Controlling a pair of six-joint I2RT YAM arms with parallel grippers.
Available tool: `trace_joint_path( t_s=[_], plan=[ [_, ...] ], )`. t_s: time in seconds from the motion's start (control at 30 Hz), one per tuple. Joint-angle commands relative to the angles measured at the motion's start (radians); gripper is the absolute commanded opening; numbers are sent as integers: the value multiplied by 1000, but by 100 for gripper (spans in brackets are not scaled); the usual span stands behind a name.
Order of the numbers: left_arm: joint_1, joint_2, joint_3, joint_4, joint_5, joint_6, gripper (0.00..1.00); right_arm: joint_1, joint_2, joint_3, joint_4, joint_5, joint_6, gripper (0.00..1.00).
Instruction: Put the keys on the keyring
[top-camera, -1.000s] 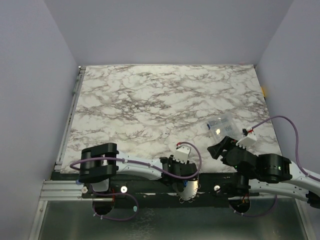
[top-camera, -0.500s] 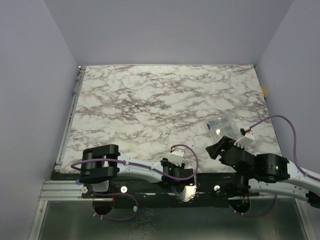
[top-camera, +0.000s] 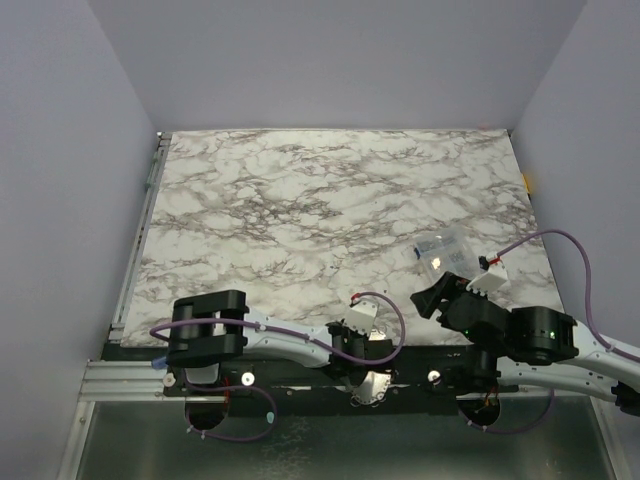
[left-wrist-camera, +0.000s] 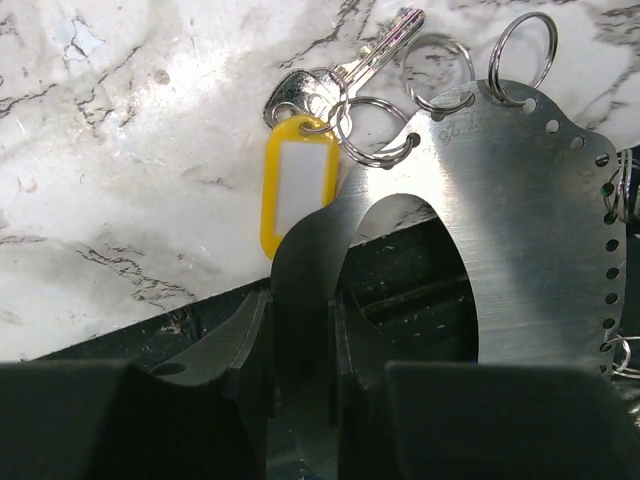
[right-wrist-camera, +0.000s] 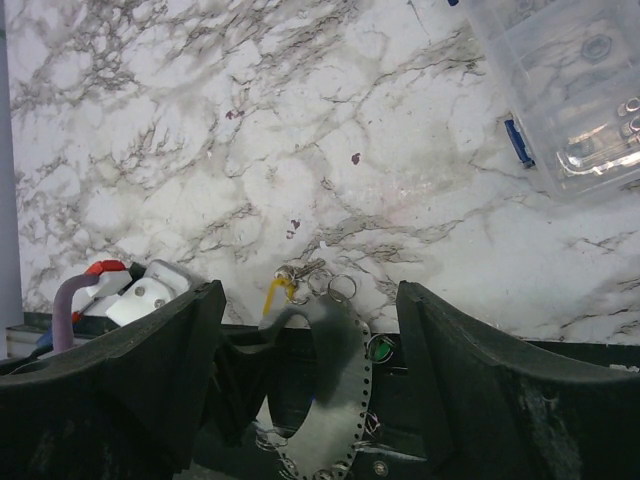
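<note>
The left wrist view is giving the close look. The left claw (left-wrist-camera: 300, 325) is clamping its two fingers on the thin band of the keyring (left-wrist-camera: 520, 200), a flat grey metal hoop with a row of small holes along its rim. In that view the hoop is stretching up and to the right from the claw. Its far part is lying over the marble surface (left-wrist-camera: 120, 150) and its near part over the dark rail (left-wrist-camera: 400, 290) at the surface's near edge. Whether it is touching the surface cannot be told.

Just beside the hoop's far-left rim, a silver key (left-wrist-camera: 372, 52) and a yellow tag (left-wrist-camera: 297, 185) are lying on the surface. They are joined at a small split ring (left-wrist-camera: 375, 130) that is overlapping the hoop's edge. The key's blade is pointing away from the rail, slanting up and right. The tag's long axis is running straight away from the rail. Two more split rings (left-wrist-camera: 525, 45) are sitting at holes in the rim.

The right wrist view is showing what the left one is missing. The right claw (right-wrist-camera: 310, 310) is standing wide apart and holding nothing, and a clear plastic box (right-wrist-camera: 560, 90) is sitting well off toward the far right. From there the hoop's long axis is running from the surface's edge toward the camera.

The top view is placing the keyring at the middle of the near edge, but the key is too small to make out there.
</note>
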Motion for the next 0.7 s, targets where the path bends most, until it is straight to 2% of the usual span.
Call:
trace_joint_path(
  t_s=[0.0,0.13,0.3,0.5,0.67],
  plan=[
    [12,-89,42,3,-14,67,0,1,-4,-3,-5,32,0,79],
    [58,-182,49,-3,-21,136,0,1,-2,0,-6,38,-2,78],
    [179,-272,-3,28,-10,290,0,0,18,5,10,46,-14,78],
    [453,-355,-190,258,152,526,0,1,70,9,45,62,-29,78],
    [666,-297,-267,312,198,636,0,1,132,22,86,81,-66,78]
  ],
)
